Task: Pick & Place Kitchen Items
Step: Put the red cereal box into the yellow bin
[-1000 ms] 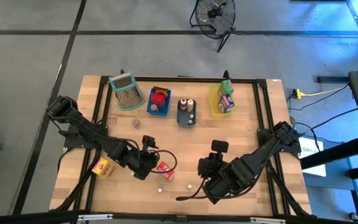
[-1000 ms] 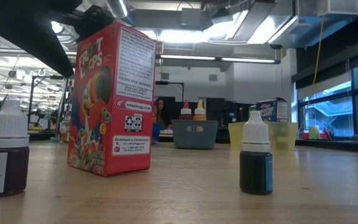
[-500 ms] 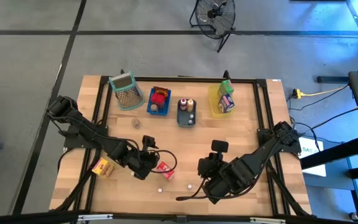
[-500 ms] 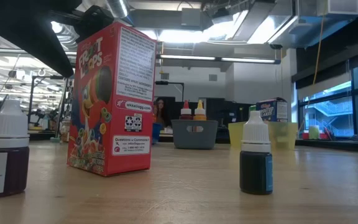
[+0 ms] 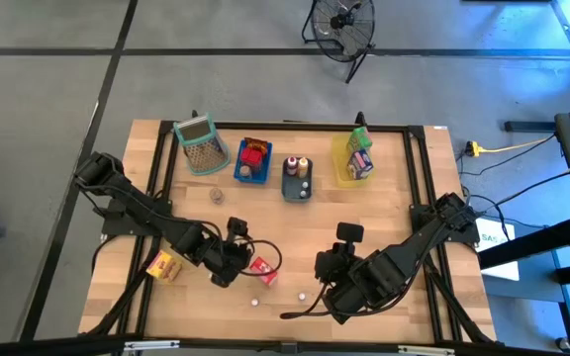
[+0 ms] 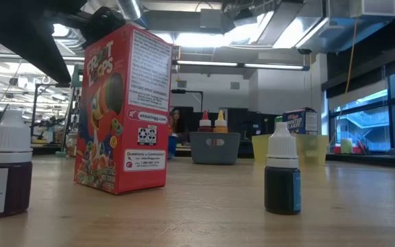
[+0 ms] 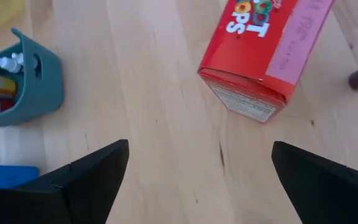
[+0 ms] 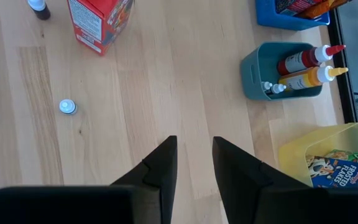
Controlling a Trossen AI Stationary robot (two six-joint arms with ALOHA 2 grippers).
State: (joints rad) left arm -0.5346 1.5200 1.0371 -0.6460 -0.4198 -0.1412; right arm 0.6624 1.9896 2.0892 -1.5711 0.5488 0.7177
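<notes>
Wooden table (image 5: 404, 188) carries everything. At lower centre, the left pincer (image 5: 234, 259) is spread wide just beside the red carton (image 5: 262, 270); the right pincer (image 5: 327, 265) is slightly parted. Trays sit farther up.

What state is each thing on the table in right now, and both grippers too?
Red cereal box: upright on the table, not gripped.
Left gripper: open, above the box.
Right gripper: fingers slightly apart, holding nothing.
Two dropper bottles: upright, capped.
Grey tray: holding sauce bottles.
Yellow tray: holding cereal boxes.
Yellow-orange carton: lying on the table by the left arm.
</notes>
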